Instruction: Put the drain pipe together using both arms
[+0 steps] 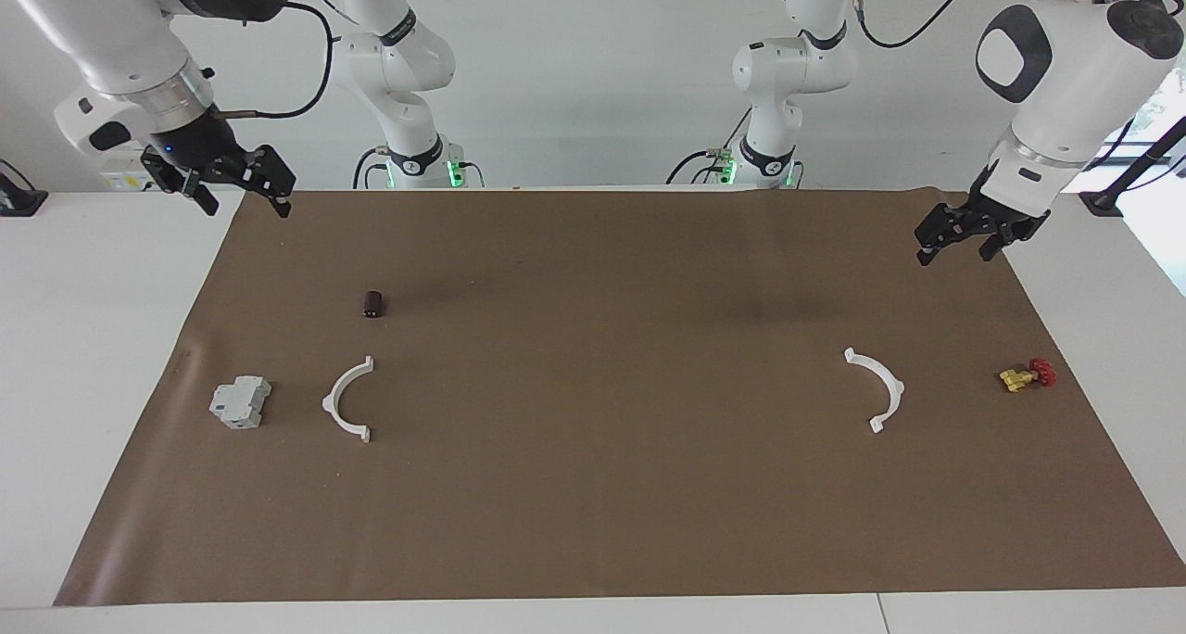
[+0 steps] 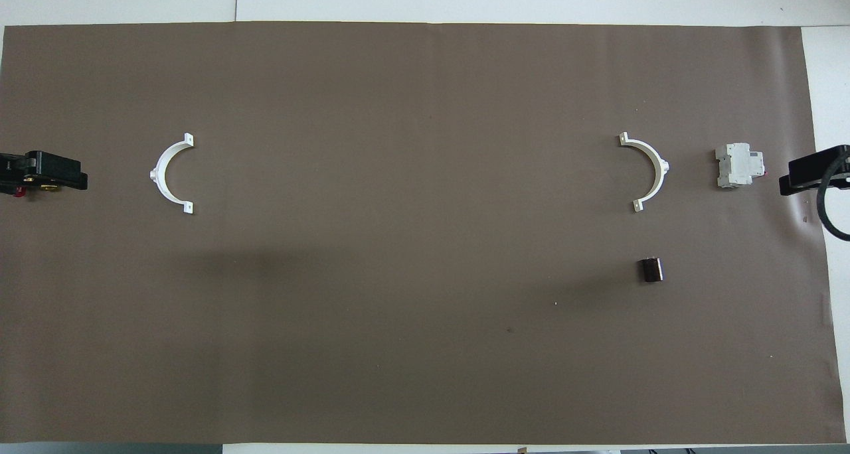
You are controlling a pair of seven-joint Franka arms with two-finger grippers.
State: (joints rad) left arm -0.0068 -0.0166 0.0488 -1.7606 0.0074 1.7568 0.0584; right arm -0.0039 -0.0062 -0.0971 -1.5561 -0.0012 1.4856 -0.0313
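Note:
The drain pipe lies in two separate white half-ring arcs on the brown mat. One arc (image 1: 347,400) (image 2: 647,172) lies toward the right arm's end, the other arc (image 1: 880,388) (image 2: 169,174) toward the left arm's end, their open sides facing each other. My right gripper (image 1: 246,209) hangs open and empty in the air over the mat's edge at its own end. My left gripper (image 1: 956,256) hangs open and empty over the mat's edge at its own end. Both grippers are well apart from the arcs.
A grey blocky box (image 1: 240,402) (image 2: 737,166) stands beside the right-end arc. A small dark cylinder (image 1: 373,304) (image 2: 651,269) lies nearer to the robots than that arc. A yellow valve with a red knob (image 1: 1027,374) lies beside the left-end arc.

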